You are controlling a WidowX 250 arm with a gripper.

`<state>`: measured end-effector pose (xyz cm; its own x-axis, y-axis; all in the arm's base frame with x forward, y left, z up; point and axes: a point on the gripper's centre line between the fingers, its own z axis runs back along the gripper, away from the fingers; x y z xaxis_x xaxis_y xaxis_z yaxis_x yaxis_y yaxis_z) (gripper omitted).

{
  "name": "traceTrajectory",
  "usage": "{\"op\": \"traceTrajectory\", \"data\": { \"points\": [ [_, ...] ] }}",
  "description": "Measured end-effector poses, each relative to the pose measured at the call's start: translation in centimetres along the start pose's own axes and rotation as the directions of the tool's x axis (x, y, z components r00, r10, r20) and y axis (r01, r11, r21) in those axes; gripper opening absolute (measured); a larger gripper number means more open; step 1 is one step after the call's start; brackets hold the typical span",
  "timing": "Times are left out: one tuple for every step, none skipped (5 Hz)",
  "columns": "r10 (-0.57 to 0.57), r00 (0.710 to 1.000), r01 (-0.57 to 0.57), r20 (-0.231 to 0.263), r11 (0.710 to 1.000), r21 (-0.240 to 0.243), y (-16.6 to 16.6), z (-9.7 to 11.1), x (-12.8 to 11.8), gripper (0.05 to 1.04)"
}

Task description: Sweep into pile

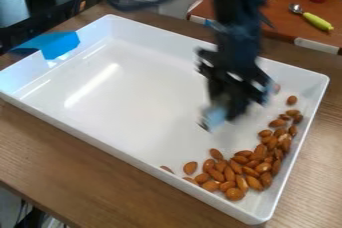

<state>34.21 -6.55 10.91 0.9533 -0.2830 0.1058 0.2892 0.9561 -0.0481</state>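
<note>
Blue tape (60, 45): over the middle of the tray's left wall, well apart from the nuts.
White tray (75, 130): on the wooden table (50, 144); it holds all the almonds, gathered toward its right end.
Left stragglers: one almond (190, 167) lies just beside the main cluster; another shows in part at the near wall, farther left.
Gripper (220, 114): above the tray floor, up and left of the cluster; a pale blue patch (215, 116) shows at its lower end; how far open it is, and whether it has hold of anything, I cannot tell.
Main pile (244, 168): heaped in the near right corner; the gathering step seems in hand and well along.
Right-wall almonds (281, 132): a trailing band up the wall, with one nut (292, 100) beyond its far end.
Next move: likely down behind that far nut, then a sweep along the wall toward the near corner; too high a pass could skim over nuts, and the left stragglers probably need a push rightward afterwards.
</note>
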Motion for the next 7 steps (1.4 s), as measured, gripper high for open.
{"op": "traceTrajectory", "data": {
  "points": [
    [0.061, 0.998, -0.061, -0.002, 0.998, 0.001, 4.8, 1.7, -1.6, 0.381],
    [0.089, 0.995, -0.087, -0.046, 0.996, 0.031, 8.5, 2.1, -3.5, 0.381],
    [0.12, 0.992, -0.116, -0.034, 0.989, 0.086, 13.2, 2.6, -5.3, 0.381],
    [0.14, 0.99, -0.136, -0.031, 0.984, 0.119, 17.6, 2.1, -6.9, 0.381],
    [0.172, 0.985, -0.168, -0.02, 0.977, 0.132, 20.6, 2.1, -7.7, 0.427],
    [0.176, 0.984, -0.169, -0.032, 0.972, 0.163, 22.1, 1.8, -8.0, 0.733],
    [0.255, 0.967, -0.246, -0.016, 0.948, 0.199, 22.7, 1.9, -8.1, 0.986]
  ]
}}
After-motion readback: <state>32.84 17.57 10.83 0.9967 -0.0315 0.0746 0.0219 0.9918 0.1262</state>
